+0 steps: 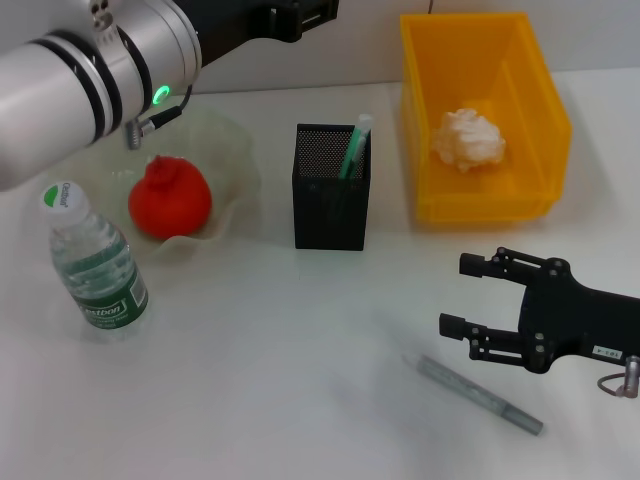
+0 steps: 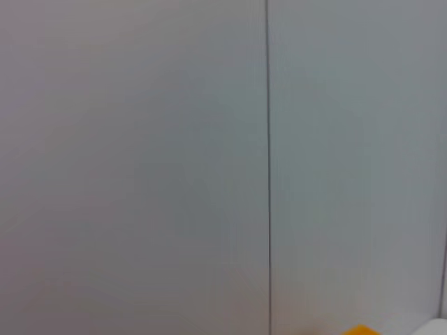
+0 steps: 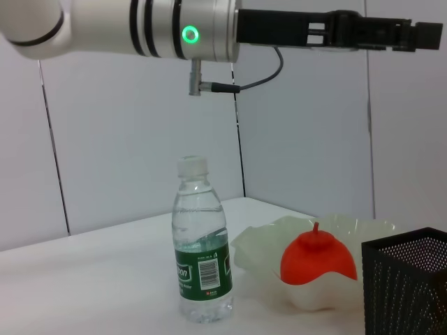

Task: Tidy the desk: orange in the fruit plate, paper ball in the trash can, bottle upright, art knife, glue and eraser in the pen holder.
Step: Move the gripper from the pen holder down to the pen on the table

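at the bottom of the head view, right of centre, a thin grey pen-like tool, probably the art knife (image 1: 480, 396), lies flat and diagonal on the white desk (image 1: 280, 380). just above it at lower right, the black right gripper (image 1: 462, 297) hovers with its fingers spread apart and nothing between them.

at middle left, the small clear plastic water bottle with a green label and white cap (image 1: 94, 264) stands upright. above it, the red-orange round fruit with a knobbly top (image 1: 169, 197) sits inside the pale-green translucent glass dish with a wavy rim (image 1: 235, 150). at centre, the square black metal mesh cup (image 1: 331, 188) holds a green-and-white stick, likely the glue (image 1: 354, 146). at upper right, the crumpled white wad of paper (image 1: 467, 139) rests in the bright yellow-orange plastic bin (image 1: 482, 120). the silver left arm crosses the upper left, raised high; whether the left gripper (image 1: 300, 18) is spread or closed cannot be told. no eraser is visible.

judging from this, the knife is what remains. the risk: it is slim and flat on the desk, so closing fingers could push it away, or tilt it against the cup's rim.

the right wrist view shows the bottle, fruit and dish side-on beneath the raised left arm. the left wrist view shows only a blank wall and a sliver of the bin.
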